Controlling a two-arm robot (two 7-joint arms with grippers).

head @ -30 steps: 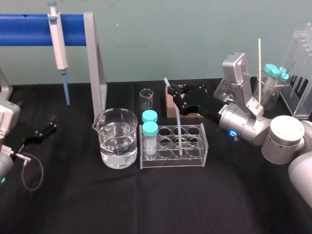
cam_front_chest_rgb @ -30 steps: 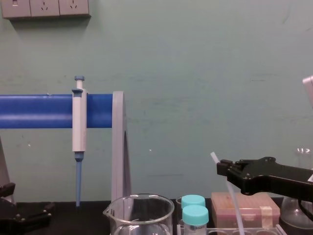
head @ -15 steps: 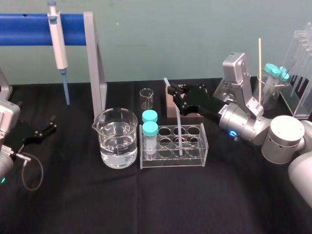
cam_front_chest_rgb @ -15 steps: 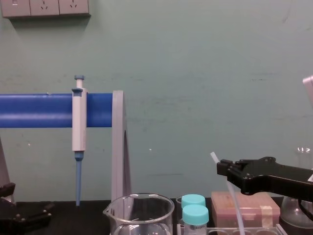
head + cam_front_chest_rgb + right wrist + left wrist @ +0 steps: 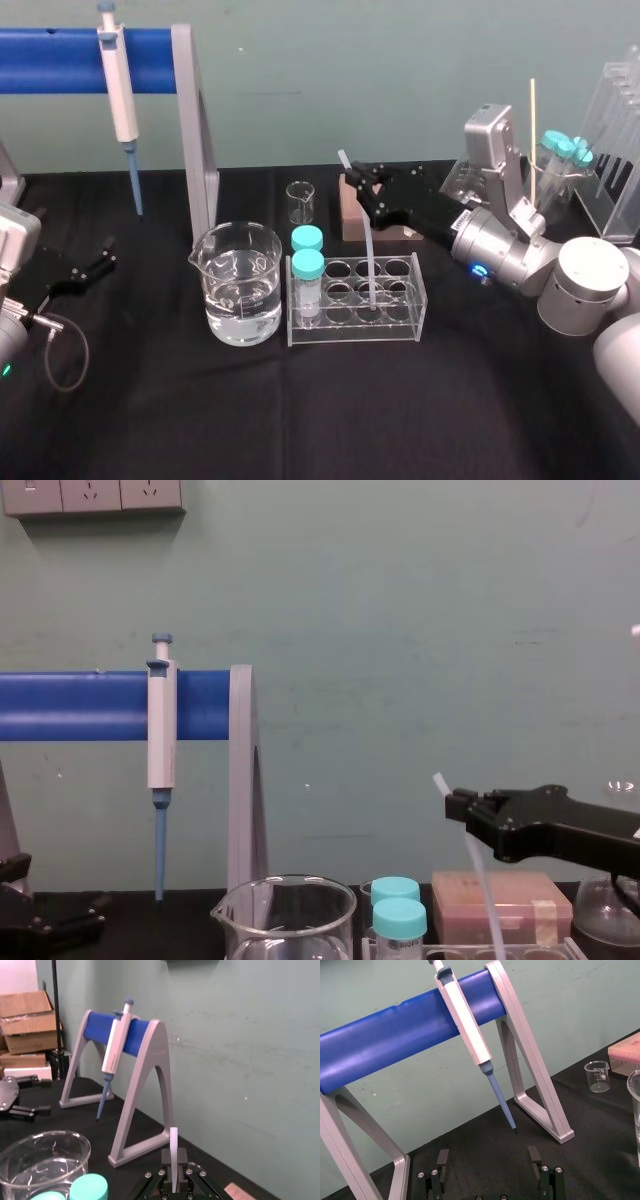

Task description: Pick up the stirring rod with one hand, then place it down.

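The right tool (image 5: 358, 188) reaches in level from the robot's right, above the back of the clear tube rack (image 5: 415, 300). Its 2 fingers are closed on the stirring rod (image 5: 368, 262), pinching it a little below the top end. The right wrist view shows the rod clamped squarely between the fingers, with a short length standing clear above them.

The rod's long axis runs close to vertical, so the tool crosses it at nearly a right angle. The top leans slightly toward the robot's left. The lower end hangs down inside 1 of the rack's middle wells, right of the 2 teal-capped tubes (image 5: 307, 262). I cannot tell whether its tip touches the rack floor.

Because most of the rod lies below the grip and inside the well, the pick-up probably needs a straight pull upward along that axis. A sideways move now would likely lever the rod against the well's rim. Only once the rod is clear of the rack can it swing toward open desk (image 5: 300, 420).

The left tool (image 5: 80, 268) sits parked at the desk's left edge with its fingers spread wide and nothing in them. It is well apart from the rod, beyond the water-filled beaker (image 5: 240, 285).
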